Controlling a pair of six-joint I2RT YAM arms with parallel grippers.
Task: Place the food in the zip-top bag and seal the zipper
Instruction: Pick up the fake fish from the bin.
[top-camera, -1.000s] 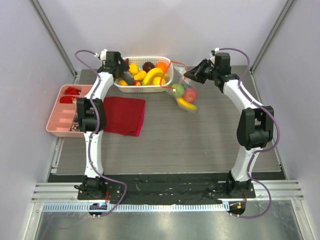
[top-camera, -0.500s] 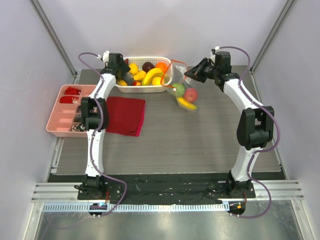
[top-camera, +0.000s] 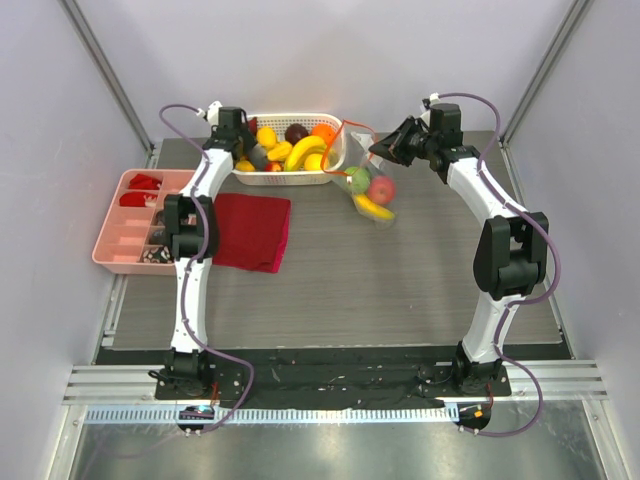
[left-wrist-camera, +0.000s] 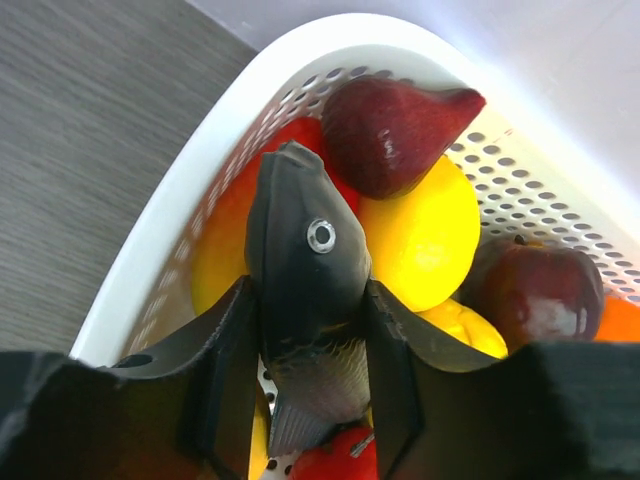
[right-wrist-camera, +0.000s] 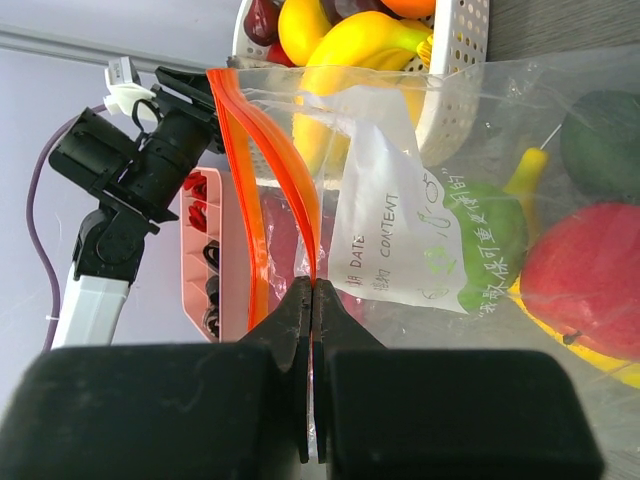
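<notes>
My left gripper (top-camera: 250, 153) is inside the white basket (top-camera: 285, 180), shut on a dark toy fish (left-wrist-camera: 305, 265), with a finger on each side of its body (left-wrist-camera: 310, 370). Around the fish lie a dark red pointed piece (left-wrist-camera: 395, 135), a yellow round piece (left-wrist-camera: 425, 240) and a dark red apple (left-wrist-camera: 535, 290). My right gripper (top-camera: 380, 148) is shut on the orange-red zipper strip (right-wrist-camera: 265, 170) of the clear zip-top bag (top-camera: 368, 185) and holds its mouth open, hanging beside the basket. The bag holds a green piece (right-wrist-camera: 490, 250), a red apple (right-wrist-camera: 585, 275) and a banana (top-camera: 372, 208).
The basket also holds yellow bananas (top-camera: 305, 152) and an orange piece (top-camera: 324, 130). A folded dark red cloth (top-camera: 248, 230) lies left of centre. A pink compartment tray (top-camera: 130, 220) stands at the table's left edge. Walls close in on both sides.
My left wrist shifted a little to the right over the basket's left end, and is still moving. The right arm and the bag have not moved.
</notes>
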